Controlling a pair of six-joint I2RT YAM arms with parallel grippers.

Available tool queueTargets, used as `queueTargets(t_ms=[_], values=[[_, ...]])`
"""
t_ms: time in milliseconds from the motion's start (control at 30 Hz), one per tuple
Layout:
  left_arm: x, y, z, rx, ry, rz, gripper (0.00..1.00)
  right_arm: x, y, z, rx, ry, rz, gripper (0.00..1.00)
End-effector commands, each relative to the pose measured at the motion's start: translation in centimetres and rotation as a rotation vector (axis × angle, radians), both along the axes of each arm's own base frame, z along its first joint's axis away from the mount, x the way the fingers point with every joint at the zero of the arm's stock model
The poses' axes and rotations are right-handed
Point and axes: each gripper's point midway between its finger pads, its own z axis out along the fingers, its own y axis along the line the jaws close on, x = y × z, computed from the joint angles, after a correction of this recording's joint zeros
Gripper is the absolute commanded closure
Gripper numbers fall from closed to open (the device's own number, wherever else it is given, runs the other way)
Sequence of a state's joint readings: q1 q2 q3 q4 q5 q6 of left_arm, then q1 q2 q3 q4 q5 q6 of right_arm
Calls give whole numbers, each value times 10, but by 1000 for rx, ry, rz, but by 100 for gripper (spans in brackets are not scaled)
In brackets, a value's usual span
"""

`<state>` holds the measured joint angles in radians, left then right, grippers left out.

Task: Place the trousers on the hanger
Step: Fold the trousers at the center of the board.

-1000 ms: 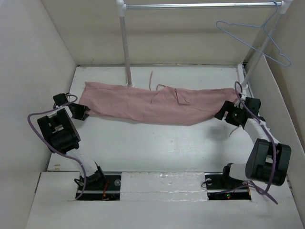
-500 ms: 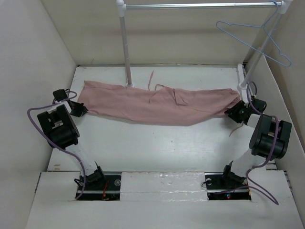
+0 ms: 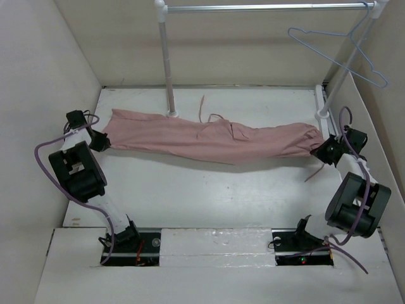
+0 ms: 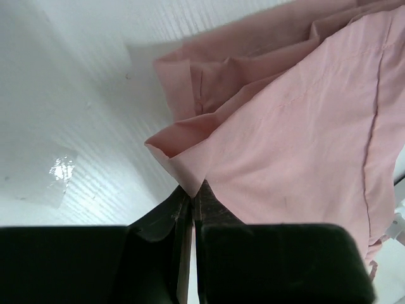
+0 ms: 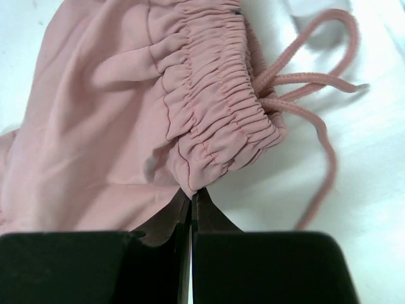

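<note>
The dusty-pink trousers (image 3: 209, 139) lie stretched left to right across the white table, legs to the left, gathered waist to the right. My left gripper (image 3: 101, 140) is shut on the hem corner of a leg (image 4: 183, 177). My right gripper (image 3: 319, 151) is shut on the elastic waistband (image 5: 209, 158), with the drawstring (image 5: 304, 82) trailing loose beside it. The pale blue hanger (image 3: 342, 54) hangs from the right end of the rail, well above and behind the right gripper.
A white and metal rail (image 3: 266, 7) spans the back on two posts; the left post (image 3: 168, 69) stands just behind the trousers. White walls close in the table on the left, back and right.
Both grippers closed on the trousers' ends and moved outward, pulling the cloth straighter and longer. The right arm swung toward the right wall.
</note>
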<state>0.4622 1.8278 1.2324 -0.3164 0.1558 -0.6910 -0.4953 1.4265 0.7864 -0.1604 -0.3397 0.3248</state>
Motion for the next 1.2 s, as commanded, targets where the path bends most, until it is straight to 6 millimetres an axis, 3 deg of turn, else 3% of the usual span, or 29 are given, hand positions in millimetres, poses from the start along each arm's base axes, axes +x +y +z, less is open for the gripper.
queueTargets(t_ms=[0,233,333,400,433,500,533,733,800,900,1000,1033,1100,1167], values=[[-1,39,37,175,-20,61,100,-38,-40,-18,-118,138,-92,100],[-36,53,27,217,82,102,100,-101,-64,-41,-74,231,-179,100],[-51,49,21,191,104,114,100,-111,-56,-40,-76,235,-187,99],[-61,41,12,177,118,106,100,-114,-56,-37,-76,228,-194,81],[-63,40,17,186,103,106,100,-110,-59,-26,-100,207,-185,55],[-77,35,10,186,131,115,100,-113,-57,-17,-104,209,-175,36],[-79,34,17,194,106,119,100,-108,-52,-12,-104,196,-155,23],[-101,16,16,178,108,150,100,-107,-29,4,-113,167,-84,7],[-115,19,17,212,130,180,100,-104,-23,9,-135,158,-57,4],[-119,15,18,225,137,181,100,-95,-23,-4,-131,150,-42,0],[-115,16,28,222,116,197,92,-80,-34,-10,-122,127,-45,0],[-113,17,33,223,101,204,83,-75,-31,-21,-74,131,-37,0],[-104,15,48,225,54,197,63,-57,-33,-21,-53,68,-26,0],[-98,14,60,219,22,194,51,-47,-35,-31,-9,51,-49,0]])
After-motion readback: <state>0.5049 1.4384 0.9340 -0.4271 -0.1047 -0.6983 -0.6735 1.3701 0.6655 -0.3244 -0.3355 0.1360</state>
